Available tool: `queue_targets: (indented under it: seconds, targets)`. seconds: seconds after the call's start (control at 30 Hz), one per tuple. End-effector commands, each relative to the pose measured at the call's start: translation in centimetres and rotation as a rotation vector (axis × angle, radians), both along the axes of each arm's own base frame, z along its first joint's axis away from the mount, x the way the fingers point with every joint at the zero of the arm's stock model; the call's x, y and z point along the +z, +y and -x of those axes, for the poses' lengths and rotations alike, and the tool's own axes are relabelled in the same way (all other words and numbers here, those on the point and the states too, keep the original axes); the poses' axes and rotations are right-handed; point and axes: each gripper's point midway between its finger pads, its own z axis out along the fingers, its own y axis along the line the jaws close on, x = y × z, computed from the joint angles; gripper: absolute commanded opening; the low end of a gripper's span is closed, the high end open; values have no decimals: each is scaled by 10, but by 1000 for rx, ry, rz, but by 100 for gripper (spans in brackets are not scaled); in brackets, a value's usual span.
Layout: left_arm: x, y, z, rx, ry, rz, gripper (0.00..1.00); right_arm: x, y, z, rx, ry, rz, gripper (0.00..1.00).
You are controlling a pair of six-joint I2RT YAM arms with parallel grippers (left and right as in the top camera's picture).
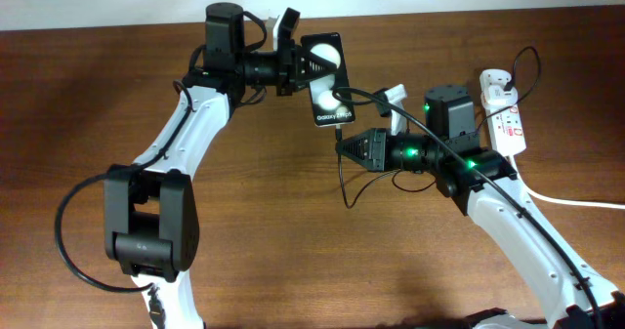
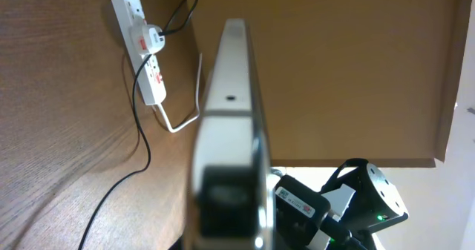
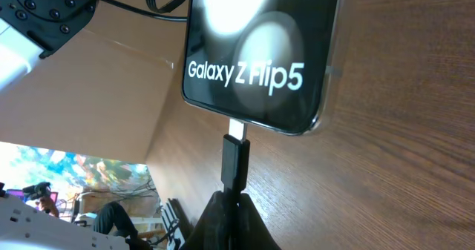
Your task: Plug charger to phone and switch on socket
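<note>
1. Overhead: the left gripper is clamping its jaws on the left edge of the phone, which is facing up over the wooden table. The right gripper is holding its jaws together on the connector end of the charger, just below the phone's lower edge. The socket is lying at the table's right, well apart from the phone.
2. Left wrist: the phone is showing edge-on and is blurring near the lens. The socket is carrying the white plug adapter, and the thick white cord is trailing beside it.
3. Right wrist: the right gripper is pinching the charger, whose metal tip is meeting the port in the phone.
</note>
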Motion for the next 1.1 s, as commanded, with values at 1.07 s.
queue_targets:
  seconds: [1.07]
  targets:
    - [8,-12,16,-92,-77,33,0,10,-12,-18,-52,-61,-22,4]
